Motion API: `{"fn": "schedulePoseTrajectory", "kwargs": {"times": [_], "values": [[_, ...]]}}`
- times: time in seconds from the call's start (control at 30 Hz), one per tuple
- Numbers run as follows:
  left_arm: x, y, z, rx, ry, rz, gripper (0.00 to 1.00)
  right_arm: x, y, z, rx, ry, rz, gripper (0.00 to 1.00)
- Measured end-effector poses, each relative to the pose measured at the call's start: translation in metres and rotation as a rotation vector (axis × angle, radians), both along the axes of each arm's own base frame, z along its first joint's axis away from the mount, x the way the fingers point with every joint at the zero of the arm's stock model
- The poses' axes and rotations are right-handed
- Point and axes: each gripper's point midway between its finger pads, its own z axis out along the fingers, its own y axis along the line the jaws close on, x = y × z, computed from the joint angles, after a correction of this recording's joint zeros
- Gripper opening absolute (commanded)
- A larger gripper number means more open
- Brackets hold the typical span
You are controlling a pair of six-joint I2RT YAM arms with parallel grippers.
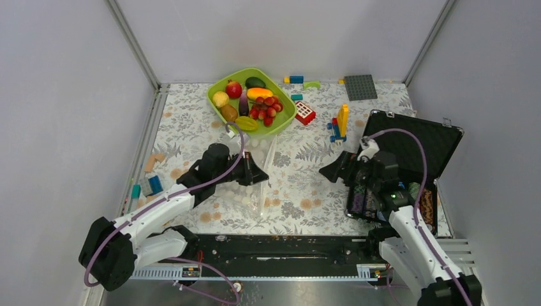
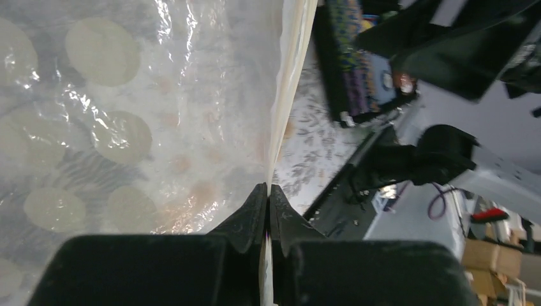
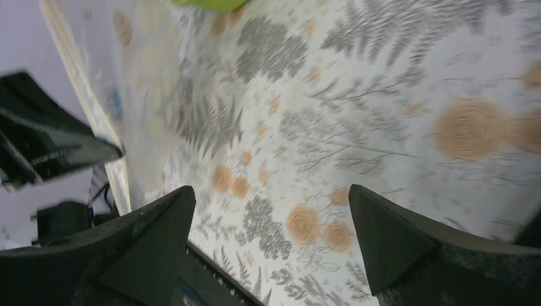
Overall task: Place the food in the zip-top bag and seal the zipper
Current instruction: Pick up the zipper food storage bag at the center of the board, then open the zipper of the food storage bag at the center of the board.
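Note:
The food (image 1: 252, 102) lies in a lime-green tray (image 1: 220, 87) at the back: red apple, red grape bunch, brown kiwi, purple eggplant, yellow pieces. The clear zip-top bag (image 1: 263, 186) with white dots is held up over the table in front of the tray. My left gripper (image 1: 258, 175) is shut on the bag's mouth edge; in the left wrist view its tips (image 2: 268, 194) pinch the whitish zipper strip (image 2: 288, 70), with the dotted bag (image 2: 121, 127) to the left. My right gripper (image 1: 333, 171) is open and empty, right of the bag; the right wrist view (image 3: 271, 217) shows only tablecloth between its fingers.
An open black case (image 1: 415, 153) stands on the right beside my right arm. Coloured building blocks (image 1: 338, 124) and a grey baseplate (image 1: 360, 87) lie at the back right. More blocks (image 1: 145, 185) lie at the left edge.

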Motion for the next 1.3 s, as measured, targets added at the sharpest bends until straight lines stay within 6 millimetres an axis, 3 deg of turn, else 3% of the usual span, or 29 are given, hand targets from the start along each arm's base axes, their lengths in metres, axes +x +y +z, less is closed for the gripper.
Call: {"fn": "schedulePoseTrajectory", "kwargs": {"times": [0.17, 0.37, 0.67, 1.3], "values": [[-0.013, -0.018, 0.019, -0.119, -0.03, -0.12, 0.0, -0.022, 0.058, 0.008, -0.043, -0.029, 0.212, 0.98], [-0.022, -0.035, 0.014, -0.177, 0.043, -0.219, 0.0, -0.019, 0.096, 0.023, -0.043, -0.104, 0.288, 0.98], [-0.027, -0.047, 0.023, -0.252, 0.045, -0.291, 0.0, -0.004, 0.122, 0.024, -0.064, -0.131, 0.234, 0.97], [-0.031, -0.047, 0.018, -0.222, 0.029, -0.304, 0.0, 0.009, 0.145, 0.021, -0.021, -0.098, 0.165, 0.9]]}}
